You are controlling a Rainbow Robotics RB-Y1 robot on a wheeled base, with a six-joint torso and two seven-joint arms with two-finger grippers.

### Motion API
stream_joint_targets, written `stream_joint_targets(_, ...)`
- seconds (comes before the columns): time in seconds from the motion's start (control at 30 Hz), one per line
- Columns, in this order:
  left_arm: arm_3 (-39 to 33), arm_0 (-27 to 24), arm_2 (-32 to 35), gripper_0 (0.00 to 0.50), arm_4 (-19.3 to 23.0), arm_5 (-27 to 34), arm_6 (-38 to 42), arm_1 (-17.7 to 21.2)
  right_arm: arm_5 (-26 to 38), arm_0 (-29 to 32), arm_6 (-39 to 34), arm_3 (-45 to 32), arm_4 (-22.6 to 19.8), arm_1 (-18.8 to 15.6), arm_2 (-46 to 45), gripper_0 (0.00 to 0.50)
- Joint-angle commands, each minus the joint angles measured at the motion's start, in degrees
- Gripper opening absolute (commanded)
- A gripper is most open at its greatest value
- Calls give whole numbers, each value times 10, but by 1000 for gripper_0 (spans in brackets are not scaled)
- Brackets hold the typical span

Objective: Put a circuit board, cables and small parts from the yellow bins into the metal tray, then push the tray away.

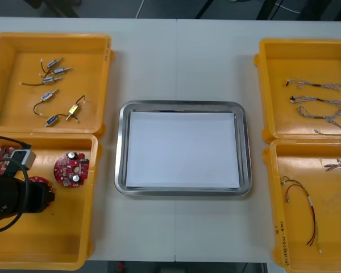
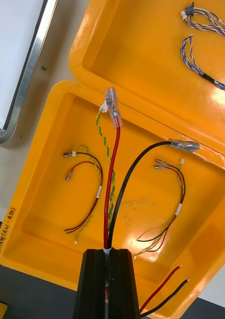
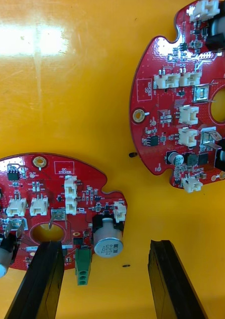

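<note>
Jaws: left released astride circuit board [image 3: 48,184] edge; right clenched on cables [image 2: 113,174]

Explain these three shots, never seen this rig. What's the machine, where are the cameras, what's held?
It's a two-armed robot at a table. The front view looks down from above the arms: four yellow bins flank a metal tray, white inside. The left bins hold small metal parts and round red circuit boards; the right ones, cables. The other two come from wrist cameras. The left end effector hovers open over a circuit board. The right end effector is shut on a red and black cable above the near right bin.
</note>
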Motion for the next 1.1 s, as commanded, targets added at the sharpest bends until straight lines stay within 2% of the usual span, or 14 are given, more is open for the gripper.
stream_joint_targets(0.03,-34,-3,23,500,9,12,61,27,-1,-14,14,-3,-6,7,5,0)
stream_joint_targets(0.27,-50,24,29,500,11,-6,61,36,-1,-14,11,-3,-8,8,5,0)
stream_joint_targets(0.43,-50,62,29,500,12,-63,56,49,-1,-14,11,-3,-8,9,5,0)
stream_joint_targets(0.67,-50,97,21,500,14,-113,47,66,-1,-14,11,-2,-8,9,5,0)
stream_joint_targets(1.1,-45,108,-2,500,2,-134,53,80,-1,-14,11,-1,-10,9,5,0)
